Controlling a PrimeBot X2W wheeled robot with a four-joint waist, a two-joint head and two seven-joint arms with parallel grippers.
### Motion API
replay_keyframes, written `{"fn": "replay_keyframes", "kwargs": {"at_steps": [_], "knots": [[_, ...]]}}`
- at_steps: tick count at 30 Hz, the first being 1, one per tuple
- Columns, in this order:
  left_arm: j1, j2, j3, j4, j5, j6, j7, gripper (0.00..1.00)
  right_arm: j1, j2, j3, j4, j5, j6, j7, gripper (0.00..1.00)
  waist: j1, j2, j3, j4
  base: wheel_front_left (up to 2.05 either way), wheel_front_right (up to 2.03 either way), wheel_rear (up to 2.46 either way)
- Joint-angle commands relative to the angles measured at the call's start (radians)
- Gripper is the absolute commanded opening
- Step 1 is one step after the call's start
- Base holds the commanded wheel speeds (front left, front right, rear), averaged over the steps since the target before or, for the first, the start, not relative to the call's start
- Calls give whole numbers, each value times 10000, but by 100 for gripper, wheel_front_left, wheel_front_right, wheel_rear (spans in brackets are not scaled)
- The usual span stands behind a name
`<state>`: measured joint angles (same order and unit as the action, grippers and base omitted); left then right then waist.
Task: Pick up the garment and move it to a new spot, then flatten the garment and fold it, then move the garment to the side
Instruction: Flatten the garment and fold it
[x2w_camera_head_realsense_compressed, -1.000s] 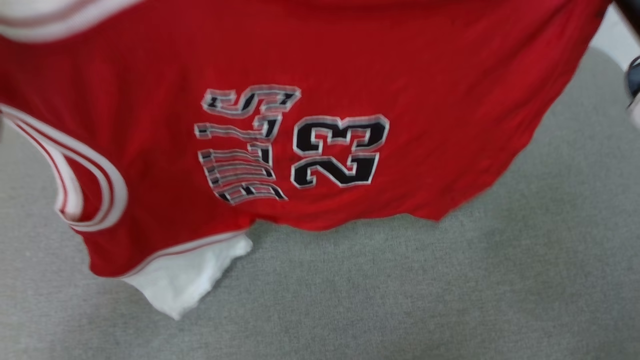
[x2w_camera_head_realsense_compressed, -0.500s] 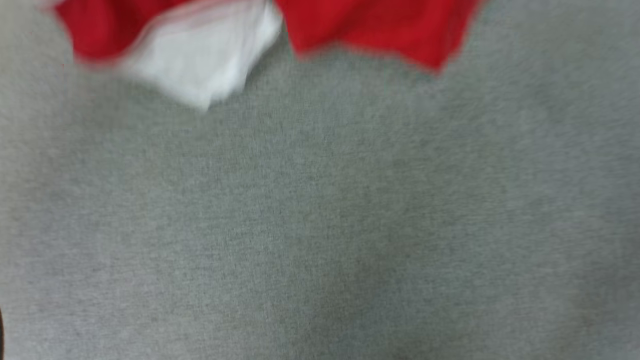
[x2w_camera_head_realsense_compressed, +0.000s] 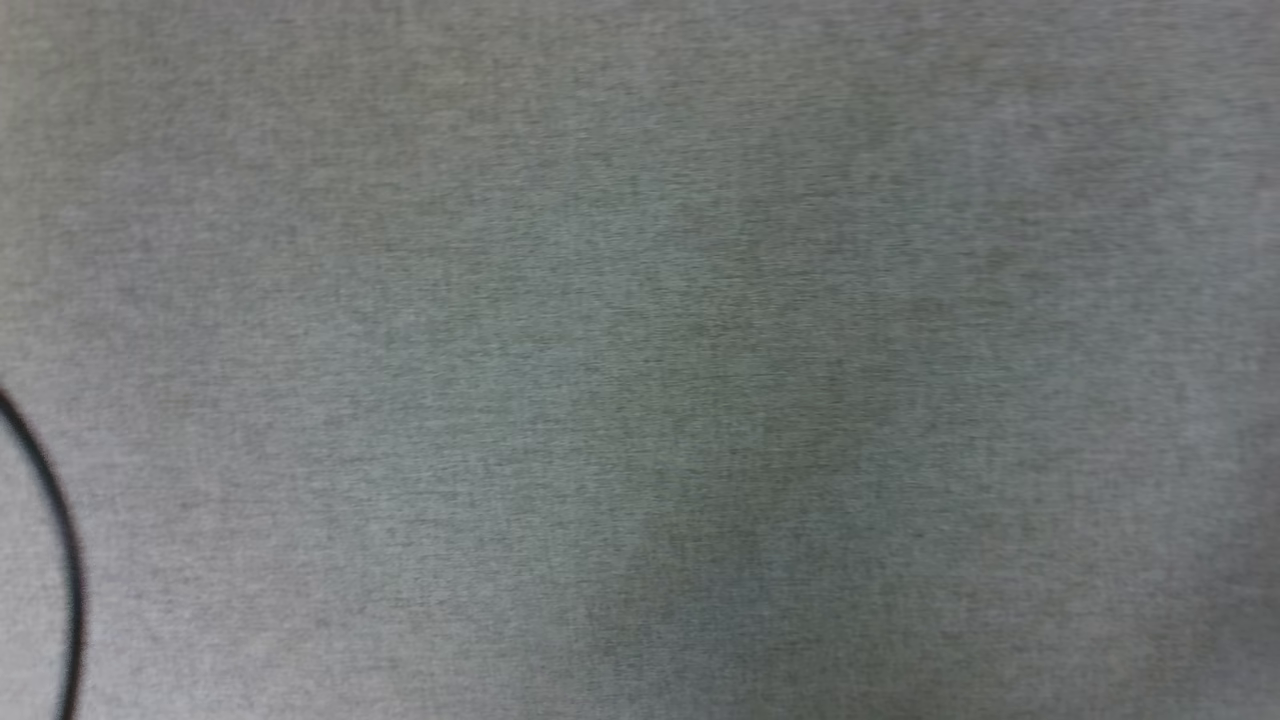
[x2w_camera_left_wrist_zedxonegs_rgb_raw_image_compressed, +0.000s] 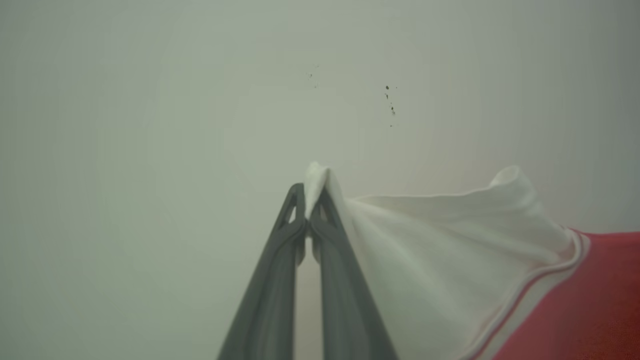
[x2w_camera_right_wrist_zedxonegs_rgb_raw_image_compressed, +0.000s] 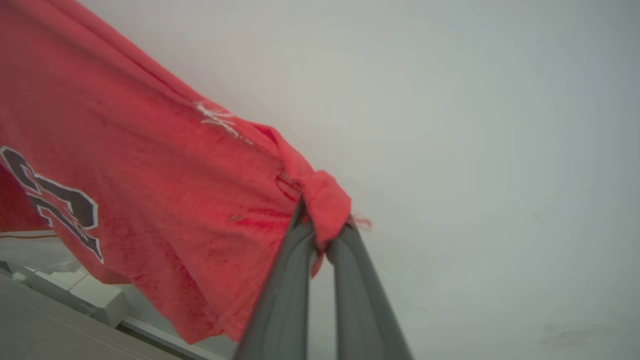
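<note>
A pale wall (x2w_camera_left_wrist_zedxonegs_rgb_raw_image_compressed: 150, 100) is standing behind the grey desk (x2w_camera_head_realsense_compressed: 640, 300). The red jersey (x2w_camera_right_wrist_zedxonegs_rgb_raw_image_compressed: 150, 190) is hanging stretched above the desk, the left hand (x2w_camera_left_wrist_zedxonegs_rgb_raw_image_compressed: 307, 220) pinching its white sleeve (x2w_camera_left_wrist_zedxonegs_rgb_raw_image_compressed: 440, 240) tip and the right hand (x2w_camera_right_wrist_zedxonegs_rgb_raw_image_compressed: 322, 235) clamping a red corner. Both bites are looking shallow, so a sharp tug is risking a slip.

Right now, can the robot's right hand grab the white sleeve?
Probably not. The right gripper is shut on a red corner of the garment, while the left gripper pinches the white sleeve.
</note>
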<state>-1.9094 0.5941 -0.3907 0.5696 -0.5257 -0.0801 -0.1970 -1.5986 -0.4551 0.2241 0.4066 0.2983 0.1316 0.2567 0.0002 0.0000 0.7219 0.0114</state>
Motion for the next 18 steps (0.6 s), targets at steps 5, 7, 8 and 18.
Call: {"fn": "replay_keyframes", "kwargs": {"at_steps": [5, 7, 8, 18], "knots": [[1868, -542, -207, 599, -256, -220, -599, 0, 1151, -19, 885, 890, -171, -16, -936, 0, -2, 0, -49, 409, 0, 0, 0], [2900, -757, -276, 564, -308, -245, -660, 0, 1681, -46, 1182, 1222, -151, -16, -1331, 0, -2, 0, -293, 490, 0, 0, 0], [3444, -869, -291, 526, -328, -265, -684, 0, 2005, 2, 1299, 1426, -105, -16, -1504, 0, -2, 0, -436, 510, 0, 0, 0], [9744, -1757, 152, -1216, 216, -253, -703, 0, 5285, -35, 2646, 2839, 856, -15, -2392, 0, -2, 0, -2497, 907, 0, 0, 0]]}}
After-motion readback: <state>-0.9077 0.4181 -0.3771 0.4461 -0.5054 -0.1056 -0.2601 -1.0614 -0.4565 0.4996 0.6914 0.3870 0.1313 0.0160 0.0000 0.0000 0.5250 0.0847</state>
